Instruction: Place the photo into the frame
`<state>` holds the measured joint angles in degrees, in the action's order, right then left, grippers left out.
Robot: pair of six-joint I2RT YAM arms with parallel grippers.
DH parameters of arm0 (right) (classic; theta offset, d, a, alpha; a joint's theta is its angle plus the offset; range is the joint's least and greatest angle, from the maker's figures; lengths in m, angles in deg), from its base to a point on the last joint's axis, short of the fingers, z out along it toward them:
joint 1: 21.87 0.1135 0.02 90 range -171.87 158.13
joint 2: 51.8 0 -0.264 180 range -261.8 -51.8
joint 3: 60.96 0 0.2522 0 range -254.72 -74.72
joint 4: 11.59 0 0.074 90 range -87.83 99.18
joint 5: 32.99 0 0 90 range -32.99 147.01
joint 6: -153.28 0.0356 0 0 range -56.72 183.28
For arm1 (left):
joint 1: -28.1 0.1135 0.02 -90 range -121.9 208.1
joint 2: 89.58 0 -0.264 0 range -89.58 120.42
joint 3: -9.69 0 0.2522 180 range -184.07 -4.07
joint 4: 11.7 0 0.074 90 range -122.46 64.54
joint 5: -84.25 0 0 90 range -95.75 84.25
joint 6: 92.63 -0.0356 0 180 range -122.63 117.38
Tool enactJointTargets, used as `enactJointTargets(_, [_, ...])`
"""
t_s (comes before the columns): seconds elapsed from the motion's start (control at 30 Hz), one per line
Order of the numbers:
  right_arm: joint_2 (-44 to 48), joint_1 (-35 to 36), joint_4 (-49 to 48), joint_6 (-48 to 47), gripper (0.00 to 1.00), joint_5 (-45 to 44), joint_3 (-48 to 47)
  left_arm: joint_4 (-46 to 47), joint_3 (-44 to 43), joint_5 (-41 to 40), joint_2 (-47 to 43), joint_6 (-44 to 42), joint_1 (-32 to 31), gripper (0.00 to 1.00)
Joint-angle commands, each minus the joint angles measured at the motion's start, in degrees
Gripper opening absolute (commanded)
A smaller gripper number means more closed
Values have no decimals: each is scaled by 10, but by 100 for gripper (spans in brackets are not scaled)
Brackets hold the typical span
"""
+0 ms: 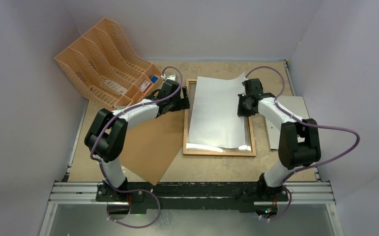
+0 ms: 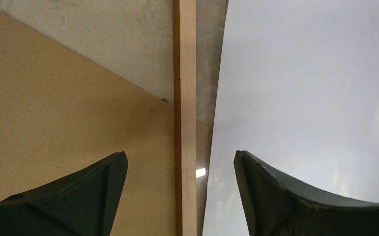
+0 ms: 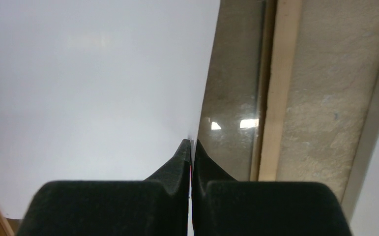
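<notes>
Photo placement is the step in hand, as I read it. From the top camera, the large flexible paper photo (image 1: pixel 217 110) lies white side up over the thin brown wooden rectangular frame (image 1: pixel 219 153) at the picture's centre. Its top edge overhangs the upper rail and its upper right corner curls up. My left gripper (image 1: pixel 183 101) sits at the frame's left rail, and the right gripper (image 1: pixel 240 105) is at the photo's right edge. A brown fibreboard panel (image 1: pixel 150 142) lies at lower left, and an orange plastic file rack (image 1: pixel 103 64) stands at upper left.

Left wrist camera: the left gripper is spread wide and grasps nothing. It straddles the left rail, with a strip of glass (image 2: pixel 208 73) showing between the rail and the paper's edge.

Right wrist camera: the right gripper is pinched on the photo's right edge, over the glass just inside the right rail.

To do this well, I would draw the sheet gently toward the picture's bottom until its top edge clears the upper rail. I would keep it low so it does not buckle, then press the left edge down inside the rail before letting go.
</notes>
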<state>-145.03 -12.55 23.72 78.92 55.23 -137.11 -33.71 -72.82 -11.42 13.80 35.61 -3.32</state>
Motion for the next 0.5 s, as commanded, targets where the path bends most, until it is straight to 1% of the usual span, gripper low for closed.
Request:
enactJointTargets(0.0, [-13,27,9,-19,0,30,-22,-12,-21,-50,-3,9,13,83])
enactJointTargets(0.07, [-14,33,14,-22,0,25,-24,-13,-11,-64,-7,21,22,83])
enactJointTargets(0.2, [-9,36,20,-27,0,-1,-25,1,-1,-55,-10,31,36,82])
enactJointTargets(0.33, [-13,46,31,-44,0,-85,-33,6,-11,-38,-2,32,37,81])
enactJointTargets(0.47, [-20,55,43,-70,0,-141,-49,6,-18,-34,5,31,38,81])
